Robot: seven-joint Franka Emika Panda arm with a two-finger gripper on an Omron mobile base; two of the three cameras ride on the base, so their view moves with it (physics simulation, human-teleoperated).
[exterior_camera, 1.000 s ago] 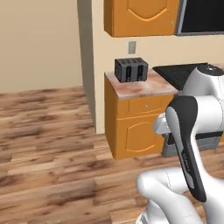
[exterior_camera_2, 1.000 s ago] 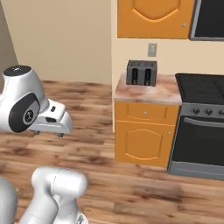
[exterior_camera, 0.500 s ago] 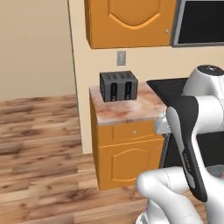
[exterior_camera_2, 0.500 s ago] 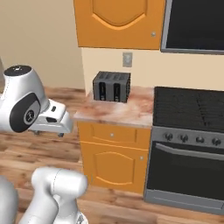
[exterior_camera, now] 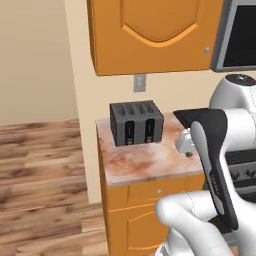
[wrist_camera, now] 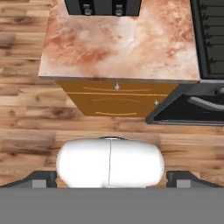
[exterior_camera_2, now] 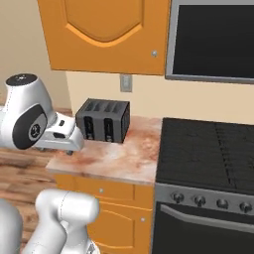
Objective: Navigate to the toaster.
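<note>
Left base view, toaster: the dark grey four-slot toaster (exterior_camera: 136, 123) stands at the back of the marbled surface (exterior_camera: 145, 162), against the wall, under a wall outlet (exterior_camera: 139, 83) and an orange upper cabinet (exterior_camera: 155, 35).
Left base view, direction: the toaster lies ahead and to the left of the white arm (exterior_camera: 215, 165), which rises in the lower right.
Right base view, toaster: the same toaster (exterior_camera_2: 103, 120) sits at the rear left of the surface (exterior_camera_2: 111, 158), well apart from the black stove (exterior_camera_2: 208, 154) on the right; its long side runs along the wall, lever strips facing the base.
Right base view, arm: the wrist (exterior_camera_2: 62, 139) hangs just in front of the surface's left edge, near the toaster's left end.
Hand view, toaster: its front (wrist_camera: 103, 7) shows at the top edge, straight ahead beyond the bare surface (wrist_camera: 118, 43) and the drawer front (wrist_camera: 116, 94).
Tool state: open and empty; the finger tips are wide apart.
Judgement: the base looks close and nearly squared up; any remaining move is a short advance forward.
</note>
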